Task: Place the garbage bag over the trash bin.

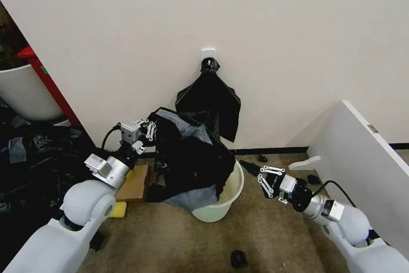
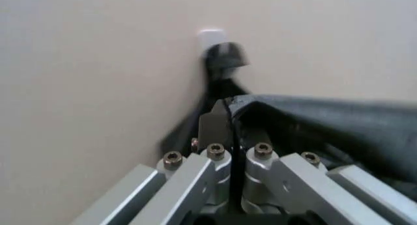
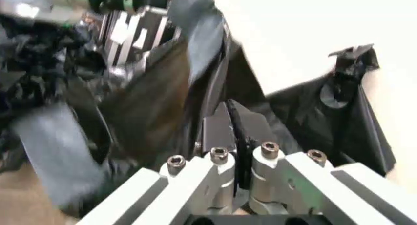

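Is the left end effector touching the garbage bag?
Touching. The left wrist view shows the left end effector shut, with an edge of the garbage bag pinched between its fingers; the head view agrees.

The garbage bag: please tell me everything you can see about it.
The garbage bag is thin, glossy, wrinkled black plastic with grey sheen. It hangs spread open, draped over the near and left side of the trash bin, whose right rim is uncovered. The left gripper is shut on its upper left edge. The right gripper is beside the bin's right rim, fingers together; a grip there cannot be told.
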Tool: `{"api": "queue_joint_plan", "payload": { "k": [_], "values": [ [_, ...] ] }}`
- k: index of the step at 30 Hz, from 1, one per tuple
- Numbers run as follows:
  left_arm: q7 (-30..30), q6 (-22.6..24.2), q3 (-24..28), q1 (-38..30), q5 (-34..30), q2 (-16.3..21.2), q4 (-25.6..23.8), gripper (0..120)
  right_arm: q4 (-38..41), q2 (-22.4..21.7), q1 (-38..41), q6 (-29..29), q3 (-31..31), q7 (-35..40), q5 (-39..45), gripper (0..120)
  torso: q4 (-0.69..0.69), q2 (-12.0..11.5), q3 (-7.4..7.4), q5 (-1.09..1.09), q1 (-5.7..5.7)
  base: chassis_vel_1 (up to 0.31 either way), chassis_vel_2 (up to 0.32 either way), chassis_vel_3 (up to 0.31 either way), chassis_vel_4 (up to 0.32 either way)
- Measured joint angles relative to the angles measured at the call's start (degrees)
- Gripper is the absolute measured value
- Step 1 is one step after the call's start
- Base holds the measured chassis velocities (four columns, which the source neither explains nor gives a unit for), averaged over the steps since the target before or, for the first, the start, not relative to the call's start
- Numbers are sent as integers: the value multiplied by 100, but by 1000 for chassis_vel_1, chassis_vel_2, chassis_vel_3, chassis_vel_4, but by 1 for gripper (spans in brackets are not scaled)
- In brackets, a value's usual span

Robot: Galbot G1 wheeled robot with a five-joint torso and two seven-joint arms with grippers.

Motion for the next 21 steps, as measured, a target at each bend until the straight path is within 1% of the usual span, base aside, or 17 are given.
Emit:
{"api": "queue_joint_plan", "payload": {
  "k": [1, 3, 5, 6, 8, 9, 10, 11, 13, 14, 15, 16, 17, 18, 19, 21],
  "values": [
    [105, -69, 54, 25, -38, -7, -42, 0, 69, 23, -16, 45, -64, 103, 0, 0, 0, 0, 0, 0, 0, 0, 0, 0, 0],
    [132, -92, 69, 29, -37, -11, -51, 0, 98, 34, -22, 65, -85, 133, 1, 0, 0, 0, 0, 0, 0, 0, 0, 0, 0],
    [191, -155, 111, 30, 9, -28, -62, 0, 183, 75, -32, 146, -131, 204, -8, 7, 0, 0, 0, 0, 0, 0, 0, 0, 0],
    [205, -191, 145, 26, 62, -38, -62, 0, 252, 109, -37, 234, -146, 239, -47, 17, 0, 0, 0, -1, 0, 0, 0, 0, 0],
    [208, -213, 178, 26, 107, -39, -67, 0, 331, 133, -45, 313, -149, 287, -115, 19, 0, 0, 0, -1, 0, 0, 0, 0, 0],
    [209, -223, 223, 36, 141, -37, -91, 0, 469, 145, -79, 398, -164, 462, -316, 23, 0, 0, 0, -1, 0, 0, 0, 0, 0],
    [209, -223, 223, 36, 141, -37, -91, 0, 469, 145, -79, 398, -164, 462, -316, 23, 0, 0, 0, -1, 0, 0, 0, 0, 0],
    [210, -223, 265, 58, 168, -36, -117, 0, 620, 150, -132, 473, -209, 788, -721, 29, -1, 0, 0, -1, 0, 0, 0, 0, 0],
    [218, -194, 328, 84, 181, -75, -144, 0, 778, 189, -222, 581, -392, 1621, -1856, 39, 0, 0, 0, -1, 0, 0, 0, 0, 0],
    [218, -194, 328, 84, 181, -75, -144, 0, 778, 189, -222, 581, -392, 1621, -1856, 39, 0, 0, 0, -1, 0, 0, 0, 0, 0],
    [218, -175, 347, 85, 176, -99, -147, 0, 782, 224, -226, 609, -455, 1835, -2233, 43, -1, 0, 0, -1, 0, 0, 0, 0, 0],
    [218, -139, 374, 86, 146, -134, -155, 0, 748, 303, -177, 659, -523, 2219, -2908, 50, -1, 0, 0, 0, 0, 0, 0, 0, 0],
    [217, -123, 380, 86, 124, -145, -162, 0, 712, 338, -133, 687, -533, 2333, -3173, 53, -1, 0, 0, -1, 0, 0, 0, 0, 0],
    [209, -78, 394, 87, 52, -162, -190, 0, 606, 414, -19, 759, -547, 2520, -3714, 58, 0, 0, 0, -1, 0, 0, 0, 0, 0],
    [209, -78, 394, 87, 52, -162, -190, 0, 606, 414, -19, 759, -547, 2520, -3714, 58, 0, 0, 0, -1, 0, 0, 0, 0, 0],
    [189, -26, 406, 82, -36, -169, -218, 0, 493, 482, 128, 812, -593, 2680, -4191, 67, 0, 0, 0, 0, 0, 0, 0, 0, 0]
  ]
}}
